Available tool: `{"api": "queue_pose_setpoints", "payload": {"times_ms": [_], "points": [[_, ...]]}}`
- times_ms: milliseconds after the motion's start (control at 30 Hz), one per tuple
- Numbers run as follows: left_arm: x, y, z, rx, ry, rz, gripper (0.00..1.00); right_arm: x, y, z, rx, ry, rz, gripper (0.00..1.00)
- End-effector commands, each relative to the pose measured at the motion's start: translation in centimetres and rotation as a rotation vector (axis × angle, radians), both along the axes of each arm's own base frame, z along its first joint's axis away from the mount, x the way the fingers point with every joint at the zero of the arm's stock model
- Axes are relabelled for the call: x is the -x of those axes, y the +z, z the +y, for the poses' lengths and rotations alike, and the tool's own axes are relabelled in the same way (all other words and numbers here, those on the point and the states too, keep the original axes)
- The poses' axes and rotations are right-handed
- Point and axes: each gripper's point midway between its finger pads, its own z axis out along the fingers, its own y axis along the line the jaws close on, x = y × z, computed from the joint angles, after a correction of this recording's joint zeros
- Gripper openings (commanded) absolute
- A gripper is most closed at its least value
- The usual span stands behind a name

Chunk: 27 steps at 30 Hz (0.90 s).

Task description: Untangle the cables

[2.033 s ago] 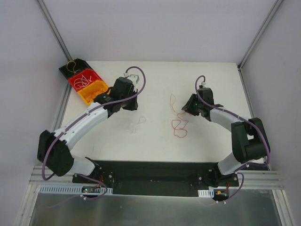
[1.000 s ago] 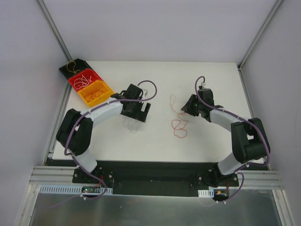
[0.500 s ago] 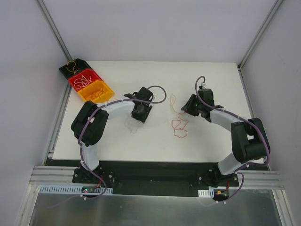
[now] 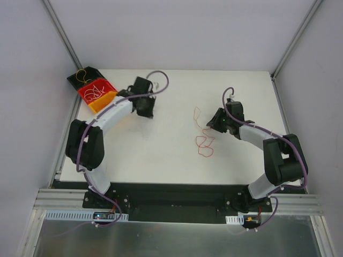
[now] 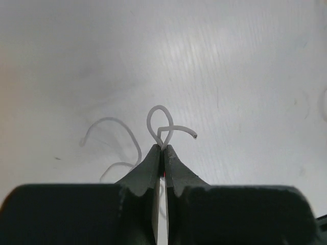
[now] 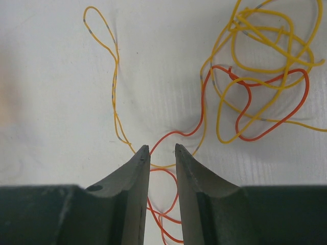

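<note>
My left gripper [image 5: 163,148] is shut on a thin white cable [image 5: 153,113], pinching it where a small loop crosses; the loose ends curl out past the tips. From above, this gripper [image 4: 146,111] hangs over the table's back left, beside the bins. My right gripper [image 6: 162,149] stands open, low over a tangle of a yellow cable [image 6: 114,87] and an orange-red cable [image 6: 203,97]; strands of both run between its jaws. In the top view the yellow strand [image 4: 197,113] and the red loops [image 4: 204,144] lie just left of the right gripper [image 4: 210,124].
Three small bins sit at the back left corner: black [image 4: 86,75], red [image 4: 96,90] and orange [image 4: 106,101], each with thin wires inside. The left arm partly covers the orange one. The table's left edge runs close by them.
The left gripper closed on the white cable at mid-table and swung back and left toward the bins with it. The right arm and its tangle have stayed put.
</note>
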Motion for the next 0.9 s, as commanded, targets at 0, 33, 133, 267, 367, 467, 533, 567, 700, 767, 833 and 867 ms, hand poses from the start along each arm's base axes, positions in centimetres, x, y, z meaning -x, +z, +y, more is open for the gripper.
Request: {"api": "queue_pose_setpoints", "payload": {"times_ms": [0,33,133,267,367,467,533,567,700,767,833,867], "points": [[-5.2,11.5,3.3,0.221,0.076,-0.227,0.00,-0.7,1.9,0.2,-0.024,0.004,-0.065,0.30],[-6.2,12.6,4.5,0.228,0.107,-0.257,0.00,-0.7,1.9,0.1,-0.023,0.003,-0.066,0.30],[-9.5,16.7,7.7,0.234,0.156,-0.379,0.00,-0.7,2.0,0.2,-0.025,0.006,-0.068,0.30],[-13.4,20.1,13.2,0.241,0.265,-0.474,0.00,-0.7,1.9,0.2,-0.023,0.005,-0.065,0.30],[-15.6,21.4,16.7,0.248,0.350,-0.515,0.00,-0.7,1.8,0.3,-0.025,0.007,-0.063,0.30],[-17.6,21.5,19.9,0.281,0.436,-0.517,0.00,-0.8,1.9,0.3,-0.027,0.006,-0.065,0.30],[-18.8,21.5,21.5,0.319,0.501,-0.510,0.00,-0.8,1.8,0.3,-0.028,0.007,-0.062,0.30],[-19.4,21.3,22.3,0.338,0.525,-0.505,0.00,-0.8,1.7,0.3,-0.026,0.008,-0.060,0.30],[-21.7,20.3,24.9,0.382,0.619,-0.499,0.00,-0.9,1.7,0.4,-0.027,0.009,-0.052,0.30],[-22.7,19.6,26.3,0.392,0.692,-0.505,0.00,-1.0,1.6,0.4,-0.028,0.011,-0.046,0.30],[-23.6,18.5,27.7,0.412,0.757,-0.512,0.00,-1.0,1.6,0.5,-0.028,0.012,-0.044,0.30],[-24.0,17.9,28.2,0.426,0.778,-0.519,0.00,-1.0,1.5,0.5,-0.028,0.012,-0.041,0.30]]}}
